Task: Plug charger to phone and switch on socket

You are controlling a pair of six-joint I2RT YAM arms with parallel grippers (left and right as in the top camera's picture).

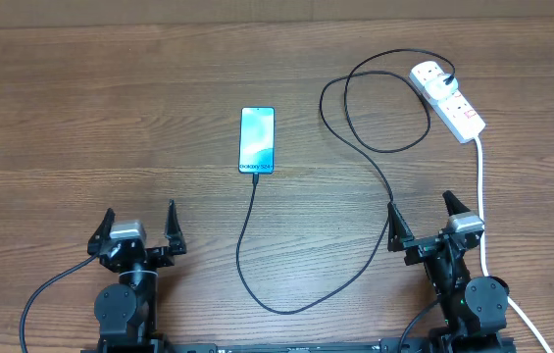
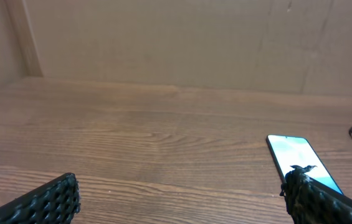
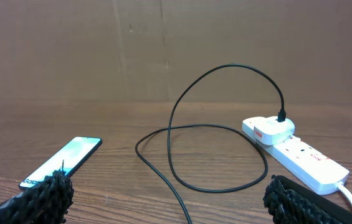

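The phone [image 1: 257, 139] lies flat mid-table with its blue-teal screen lit; it also shows in the left wrist view [image 2: 300, 160] and the right wrist view [image 3: 63, 160]. The black charger cable [image 1: 286, 294] runs from the phone's near end, loops across the table and rises to its white plug [image 1: 431, 78], seated in the far end of the white socket strip [image 1: 458, 110], which also shows in the right wrist view [image 3: 303, 158]. My left gripper [image 1: 139, 230] is open and empty at the near left. My right gripper [image 1: 422, 218] is open and empty, with the cable [image 3: 182, 180] passing outside its fingers.
The strip's thick white cord [image 1: 482, 206] runs down the right side past my right arm to the near edge. A brown cardboard wall [image 3: 163, 50] stands along the back of the wooden table.
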